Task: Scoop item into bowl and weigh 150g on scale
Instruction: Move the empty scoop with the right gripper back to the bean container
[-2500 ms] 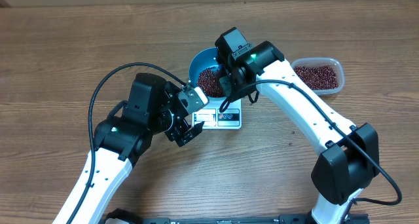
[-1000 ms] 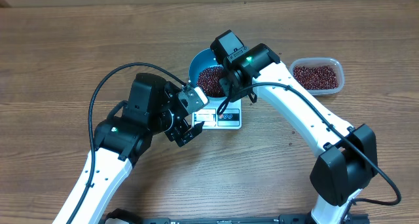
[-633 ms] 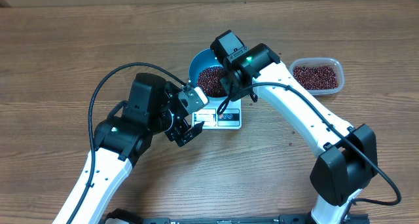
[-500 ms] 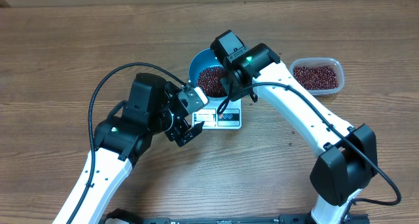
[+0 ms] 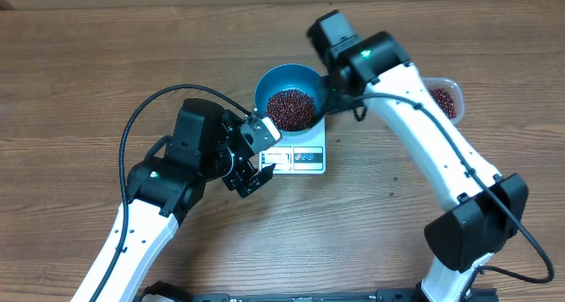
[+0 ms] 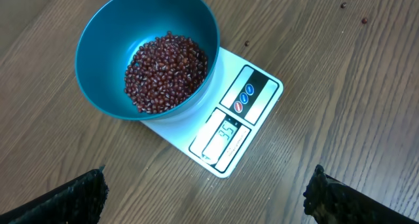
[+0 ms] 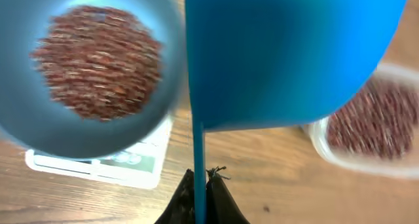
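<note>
From the table's middle, my left gripper point(image 6: 209, 207) hovers with fingers spread wide, just short of the white scale point(image 6: 252, 96). The blue bowl point(image 6: 98, 60) sits on the scale's far end, holding the red-brown beans point(image 6: 167, 70). Beyond, my right gripper point(image 7: 201, 194) is clamped on the blue scoop point(image 7: 288, 54) by its handle, between the bowl and the bean tub point(image 5: 452, 83), nearer the table's far edge.

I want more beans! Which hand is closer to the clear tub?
Right. The right hand holds its scoop near the tub; the left hand sits just short of the scale.
</note>
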### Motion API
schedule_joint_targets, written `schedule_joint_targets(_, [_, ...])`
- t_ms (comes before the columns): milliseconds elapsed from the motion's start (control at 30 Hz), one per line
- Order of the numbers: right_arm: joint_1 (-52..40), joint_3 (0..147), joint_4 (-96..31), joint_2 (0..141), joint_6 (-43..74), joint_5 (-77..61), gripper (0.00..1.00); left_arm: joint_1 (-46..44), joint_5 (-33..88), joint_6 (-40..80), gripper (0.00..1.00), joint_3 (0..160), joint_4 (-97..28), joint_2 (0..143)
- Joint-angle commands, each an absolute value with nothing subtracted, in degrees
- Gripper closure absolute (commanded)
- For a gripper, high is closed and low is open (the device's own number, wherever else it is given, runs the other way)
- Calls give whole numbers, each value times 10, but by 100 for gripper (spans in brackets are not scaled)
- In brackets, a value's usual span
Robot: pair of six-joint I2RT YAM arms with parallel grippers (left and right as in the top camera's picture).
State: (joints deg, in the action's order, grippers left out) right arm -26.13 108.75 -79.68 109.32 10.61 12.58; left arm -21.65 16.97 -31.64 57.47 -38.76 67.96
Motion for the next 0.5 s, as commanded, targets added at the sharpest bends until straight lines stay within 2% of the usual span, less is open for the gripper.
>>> schedule_joint_targets(0, [-220, 1108, -823, 1074, 166, 128, 96, -214, 175, -307, 0, 590, -388, 682])
schedule_joint_targets(467, [-76, 1107, -886, 1074, 178, 116, 96, -214, 174, -307, 0, 590, -388, 681])
